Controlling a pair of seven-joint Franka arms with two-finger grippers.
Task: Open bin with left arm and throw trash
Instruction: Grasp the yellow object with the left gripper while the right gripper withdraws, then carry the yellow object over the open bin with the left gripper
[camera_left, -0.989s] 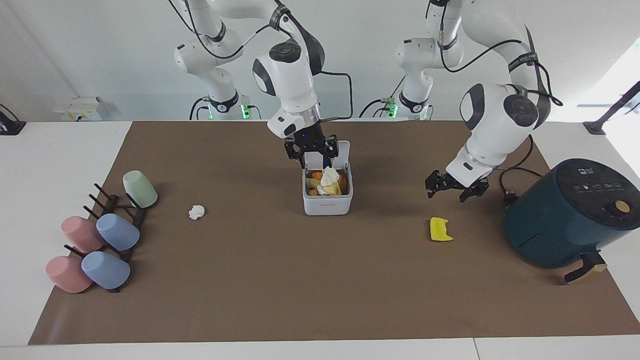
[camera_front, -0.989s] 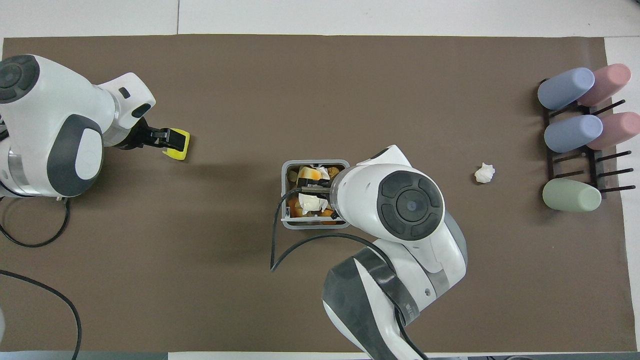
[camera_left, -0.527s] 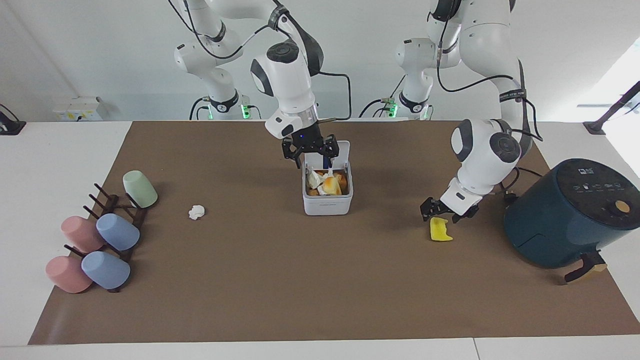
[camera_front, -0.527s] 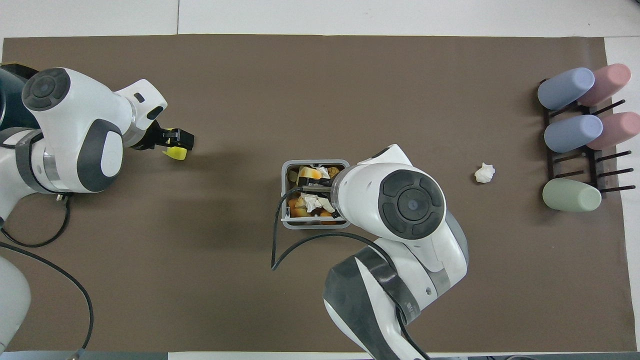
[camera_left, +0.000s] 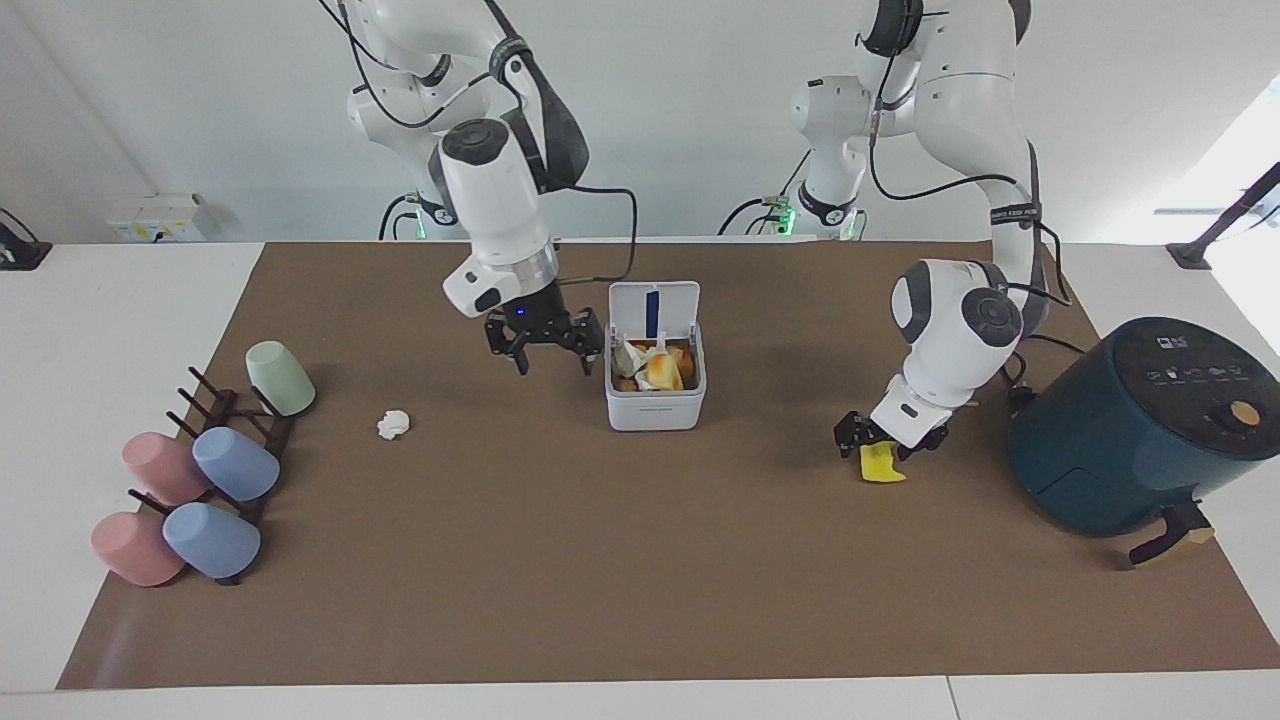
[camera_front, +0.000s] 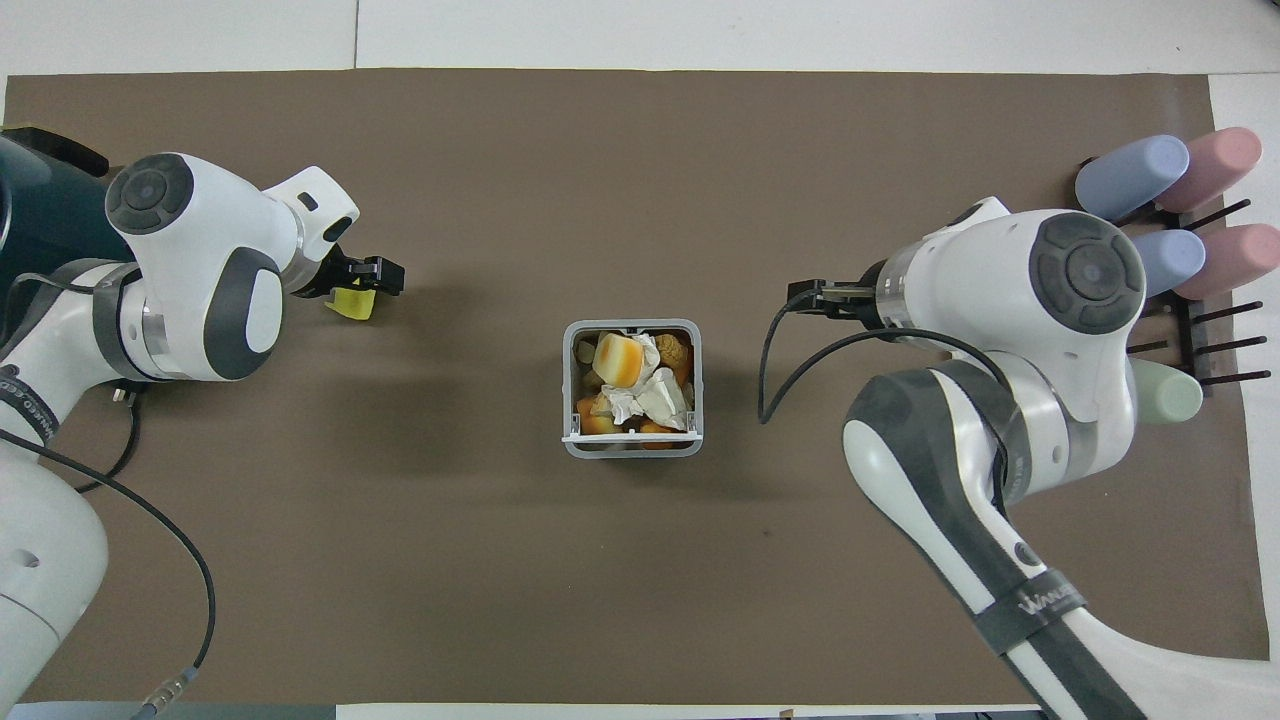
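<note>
The white bin (camera_left: 655, 405) stands mid-mat with its lid (camera_left: 653, 308) upright and open. It holds food scraps and a crumpled white wad (camera_left: 633, 355), which also shows in the overhead view (camera_front: 640, 398). My right gripper (camera_left: 553, 352) is open and empty, over the mat beside the bin, toward the right arm's end. A second white wad (camera_left: 393, 424) lies on the mat toward the cup rack; the right arm hides it in the overhead view. My left gripper (camera_left: 886, 443) is open, low over the yellow scrap (camera_left: 880, 468), fingers either side of it.
A dark-teal air fryer (camera_left: 1140, 430) stands at the left arm's end of the mat. A rack with several pastel cups (camera_left: 200, 470) stands at the right arm's end. The brown mat (camera_left: 640, 580) covers the table.
My right gripper has let the white wad drop into the bin and moved off toward the right arm's end. My left gripper has come down onto the yellow scrap.
</note>
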